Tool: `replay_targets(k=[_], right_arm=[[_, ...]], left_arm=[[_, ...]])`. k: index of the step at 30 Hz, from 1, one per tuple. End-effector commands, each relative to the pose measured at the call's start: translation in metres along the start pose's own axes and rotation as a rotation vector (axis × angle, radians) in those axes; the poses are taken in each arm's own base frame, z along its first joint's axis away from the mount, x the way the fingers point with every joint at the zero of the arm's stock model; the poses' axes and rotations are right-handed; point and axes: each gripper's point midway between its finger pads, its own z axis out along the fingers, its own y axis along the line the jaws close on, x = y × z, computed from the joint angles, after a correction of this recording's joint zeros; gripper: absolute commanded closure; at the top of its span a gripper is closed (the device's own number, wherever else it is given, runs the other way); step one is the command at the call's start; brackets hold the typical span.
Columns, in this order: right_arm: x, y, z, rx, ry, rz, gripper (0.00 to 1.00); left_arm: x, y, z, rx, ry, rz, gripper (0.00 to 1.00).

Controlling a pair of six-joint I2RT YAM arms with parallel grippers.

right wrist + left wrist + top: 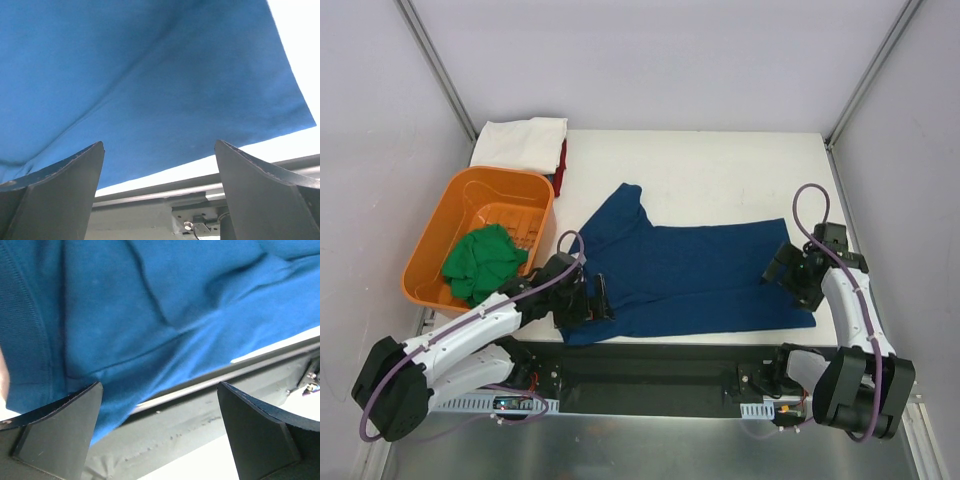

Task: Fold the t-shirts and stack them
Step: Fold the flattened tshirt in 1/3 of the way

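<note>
A navy blue t-shirt (690, 270) lies spread out across the front of the white table, one sleeve pointing to the back. My left gripper (592, 302) hovers over its near-left corner, open. From the left wrist, the blue cloth (150, 315) hangs over the table's near edge, and nothing sits between the dark fingers (55, 435). My right gripper (784, 268) stands open above the shirt's right end. The right wrist shows flat blue cloth (150, 90) with its hem just ahead of the empty gripper (159, 170). A green t-shirt (483, 262) lies crumpled in the tub. A folded white t-shirt (520, 143) rests on a red one (561, 165) at the back left.
An orange plastic tub (500, 176) stands at the left, beside my left arm. The table's near edge and the metal rail (200, 192) below it run close under both grippers. Grey walls enclose the table on three sides.
</note>
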Motion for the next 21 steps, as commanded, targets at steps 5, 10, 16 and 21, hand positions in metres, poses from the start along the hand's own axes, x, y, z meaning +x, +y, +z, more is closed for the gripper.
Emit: replay_targets(k=[5,10,16,21], right_arm=[[-0.017,0.038,-0.040,-0.130,-0.095,-0.140,0.03],[-0.016,0.037,-0.035,-0.114,-0.076,-0.139,0.03],[-0.011,0.028,-0.028,-0.072,-0.048,-0.127,0.03],[-0.011,0.029,-0.027,-0.071,-0.038,-0.127,0.03]], left_arm=[[-0.035,-0.033,-0.019,-0.004,-0.106,0.019,0.01],[-0.043,-0.035,-0.007,-0.071,-0.083,0.031,0.11],[-0.036,-0.033,0.009,-0.108,-0.004,0.049,0.36],[-0.032,-0.026,0.022,-0.152,0.031,0.037,0.43]])
